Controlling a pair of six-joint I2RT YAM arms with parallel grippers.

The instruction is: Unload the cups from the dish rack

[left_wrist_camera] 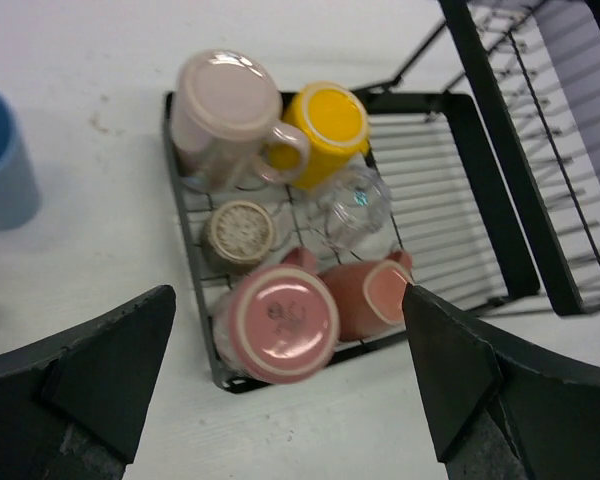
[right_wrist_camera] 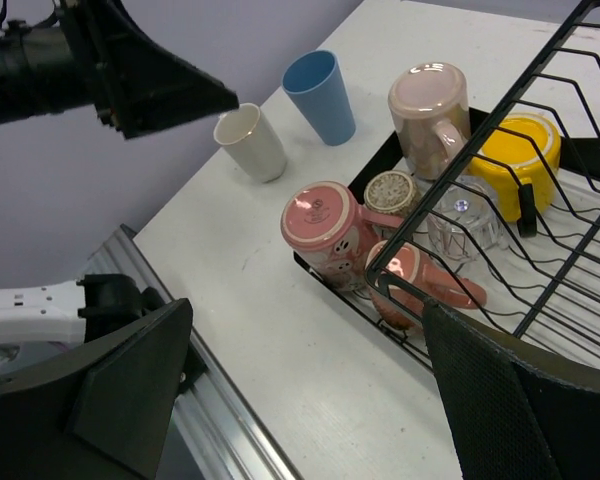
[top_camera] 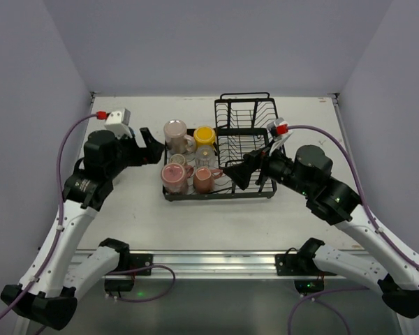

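Note:
The black wire dish rack [top_camera: 216, 197] stands mid-table, its raised basket [top_camera: 246, 132] on the right. Its flat tray holds upside-down cups: a pale pink mug [top_camera: 174, 132], a yellow mug [top_camera: 204, 135], a clear glass [top_camera: 204, 155], a small beige cup [top_camera: 177, 160], a pink mug [top_camera: 174, 176] and a reddish mug [top_camera: 206, 178]. A blue tumbler [right_wrist_camera: 320, 95] and a white cup [right_wrist_camera: 250, 142] stand on the table left of the rack. My left gripper [top_camera: 152, 148] is open and empty, above the rack's left edge. My right gripper [top_camera: 236, 176] is open and empty, above the rack's front.
The left wrist view shows the pink mug [left_wrist_camera: 280, 325] and reddish mug [left_wrist_camera: 365, 295] below the open fingers, and the blue tumbler [left_wrist_camera: 0, 160] at the far left. The table's metal front rail [right_wrist_camera: 210, 410] lies near the right gripper. Walls close in both sides.

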